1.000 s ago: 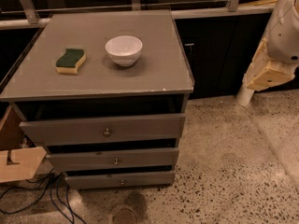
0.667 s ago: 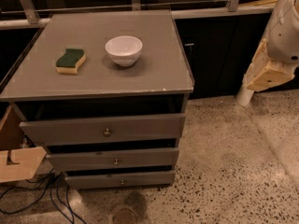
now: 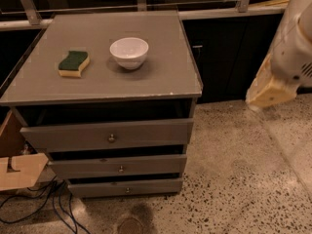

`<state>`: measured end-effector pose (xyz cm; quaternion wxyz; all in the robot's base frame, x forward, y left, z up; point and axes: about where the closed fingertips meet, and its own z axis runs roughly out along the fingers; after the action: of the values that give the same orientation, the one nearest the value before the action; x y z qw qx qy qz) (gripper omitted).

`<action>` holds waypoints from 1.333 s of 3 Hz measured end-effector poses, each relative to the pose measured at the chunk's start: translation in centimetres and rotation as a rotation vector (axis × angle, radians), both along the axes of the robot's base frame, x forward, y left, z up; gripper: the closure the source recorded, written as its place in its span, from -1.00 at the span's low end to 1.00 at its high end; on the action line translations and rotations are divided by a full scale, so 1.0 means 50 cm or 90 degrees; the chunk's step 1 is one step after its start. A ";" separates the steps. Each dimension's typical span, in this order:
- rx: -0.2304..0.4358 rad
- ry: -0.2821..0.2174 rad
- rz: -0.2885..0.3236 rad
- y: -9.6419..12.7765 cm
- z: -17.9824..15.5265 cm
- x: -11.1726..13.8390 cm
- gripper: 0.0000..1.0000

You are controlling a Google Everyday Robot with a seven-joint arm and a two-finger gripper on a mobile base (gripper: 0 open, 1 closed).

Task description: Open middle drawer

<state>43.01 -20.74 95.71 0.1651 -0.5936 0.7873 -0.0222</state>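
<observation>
At the far left, beside the cabinet's foot, a brown cardboard box (image 3: 15,172) sat on the speckled stone floor (image 3: 234,179) with dark cables (image 3: 46,204) trailing by it. On the grey cabinet's flat top (image 3: 161,77), a green-and-yellow sponge (image 3: 74,63) lay towards the left edge and a white round bowl (image 3: 129,52) stood near the middle, the two well apart.

Below the top, the taller grey drawer front (image 3: 68,136) came first. Under it was the middle drawer (image 3: 156,165), a long grey flat front with a small round metal knob (image 3: 121,168) at its centre, and the slimmest grey drawer front (image 3: 161,185) sat lowest. The middle drawer looked at most barely out, with only a narrow dark gap above it.

Over at the right edge of the view, the white-bodied, tan-tipped gripper (image 3: 268,90) hung beyond the cabinet's right side, well apart from the knob and higher than it. Whether it was open or closed could not be told.

Set against a second before, only the gripper had shifted: drawers, sponge and bowl kept their places. By my judgement the pull had not begun, and the approach to the knob remained to be made.
</observation>
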 end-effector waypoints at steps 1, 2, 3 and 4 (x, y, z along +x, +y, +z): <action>0.045 -0.007 -0.030 0.062 -0.078 -0.030 1.00; 0.067 0.024 -0.019 0.140 -0.196 -0.062 1.00; 0.063 0.044 -0.015 0.148 -0.242 -0.080 1.00; 0.063 0.044 -0.016 0.151 -0.245 -0.081 1.00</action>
<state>38.95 -13.20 83.44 0.1664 -0.5752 0.8001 0.0351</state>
